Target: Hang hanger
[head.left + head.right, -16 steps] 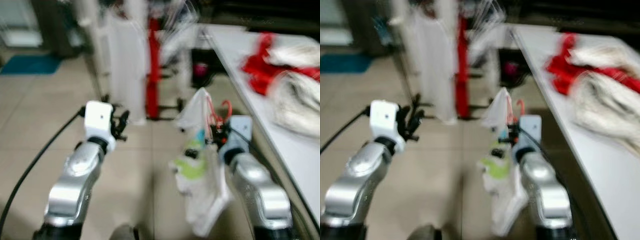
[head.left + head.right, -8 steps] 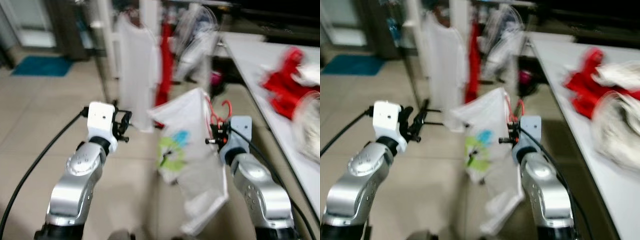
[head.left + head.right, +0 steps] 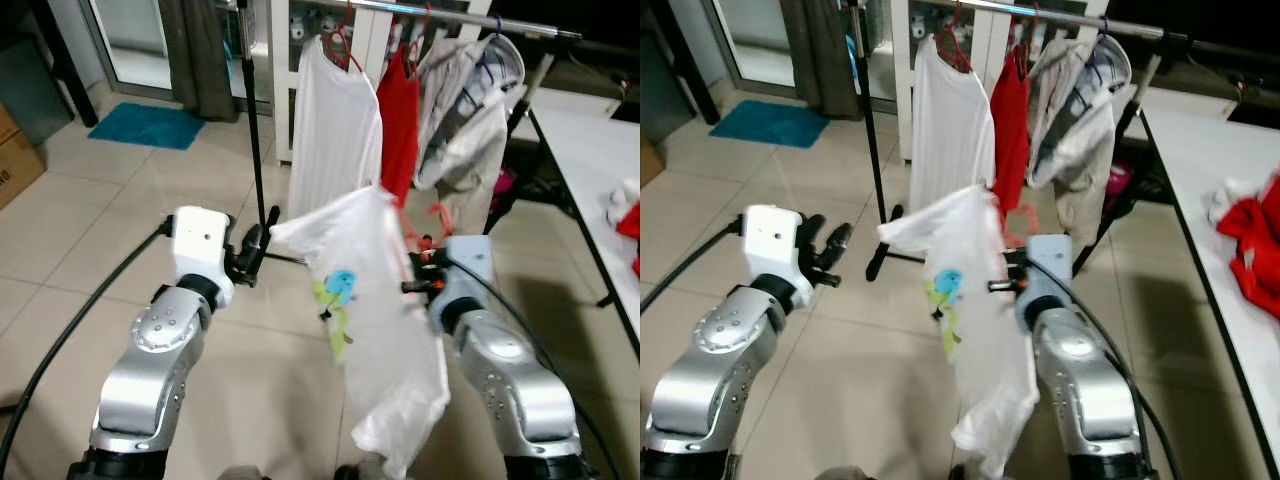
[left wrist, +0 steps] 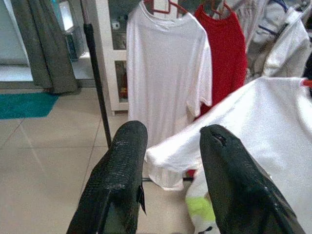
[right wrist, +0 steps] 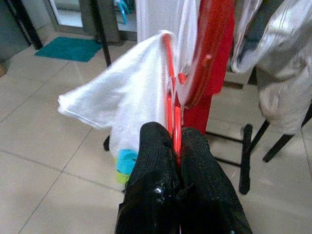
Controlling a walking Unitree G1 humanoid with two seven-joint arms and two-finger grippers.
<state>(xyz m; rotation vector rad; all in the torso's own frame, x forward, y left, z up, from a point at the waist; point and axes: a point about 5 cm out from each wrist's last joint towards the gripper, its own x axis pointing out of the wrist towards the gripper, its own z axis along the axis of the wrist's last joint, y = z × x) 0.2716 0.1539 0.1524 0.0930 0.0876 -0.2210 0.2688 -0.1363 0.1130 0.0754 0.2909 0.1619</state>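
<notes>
Right end effector (image 5: 176,146) is pinched tight on the thin red hanger (image 5: 171,92), which carries a white printed tee (image 3: 375,300) held out in front of the robot, short of the clothes rail (image 3: 450,18); the left end effector (image 4: 168,165) sits spread wide with nothing in it. My worry is that skinny wire twisting in the grip, since the shirt's weight hangs off to one side, and then the hook comes in tilted and misses the bar. Rail's also crowded with a white shirt (image 3: 335,130), red top (image 3: 400,125) and grey jacket (image 3: 465,110), so the hook could snag a neighbour, or the tee could slide off.
</notes>
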